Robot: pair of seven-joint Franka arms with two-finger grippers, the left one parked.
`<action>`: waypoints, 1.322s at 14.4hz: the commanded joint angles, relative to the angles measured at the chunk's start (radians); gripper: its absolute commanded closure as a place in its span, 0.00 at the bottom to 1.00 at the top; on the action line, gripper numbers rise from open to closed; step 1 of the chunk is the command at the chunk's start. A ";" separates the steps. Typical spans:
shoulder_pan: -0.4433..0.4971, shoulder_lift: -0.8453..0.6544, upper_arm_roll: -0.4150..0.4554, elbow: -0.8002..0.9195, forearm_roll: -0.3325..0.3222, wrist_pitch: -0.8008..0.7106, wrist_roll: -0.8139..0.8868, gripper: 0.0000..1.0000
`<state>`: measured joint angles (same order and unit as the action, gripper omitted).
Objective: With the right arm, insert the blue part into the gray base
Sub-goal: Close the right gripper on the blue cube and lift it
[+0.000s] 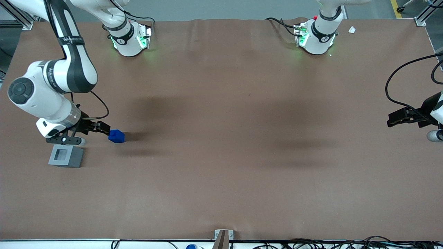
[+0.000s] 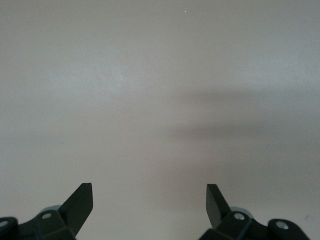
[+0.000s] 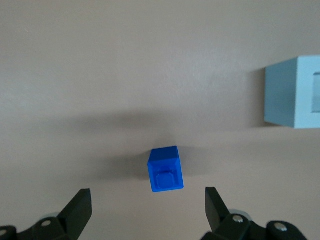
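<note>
One blue part and one gray base on the brown table, both down at the working arm's end, and that's the full count: one of each. From the front, the right arm is bent low with its gripper well above the table, the dark fingers still far above the blue part. The gray base sits nearer the front camera than the gripper and the blue block, apart from both, its square socket open to the ceiling. The front view doesn't settle how the fingers stand; the right wrist view does: two fingertips spread wide, the blue part on the table between and ahead of them, touching neither, its recessed face turned toward the camera. That same view catches only a corner of the gray base, off to the side, cut by the frame. Jaws wide apart, holding nothing.
</note>
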<state>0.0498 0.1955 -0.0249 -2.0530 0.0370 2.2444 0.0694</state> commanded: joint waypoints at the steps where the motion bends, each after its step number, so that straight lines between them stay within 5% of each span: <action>1: -0.005 0.041 0.002 -0.013 0.008 0.037 -0.032 0.00; 19: -0.018 0.183 0.000 -0.047 0.006 0.154 -0.056 0.08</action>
<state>0.0399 0.3794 -0.0298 -2.0606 0.0370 2.3503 0.0292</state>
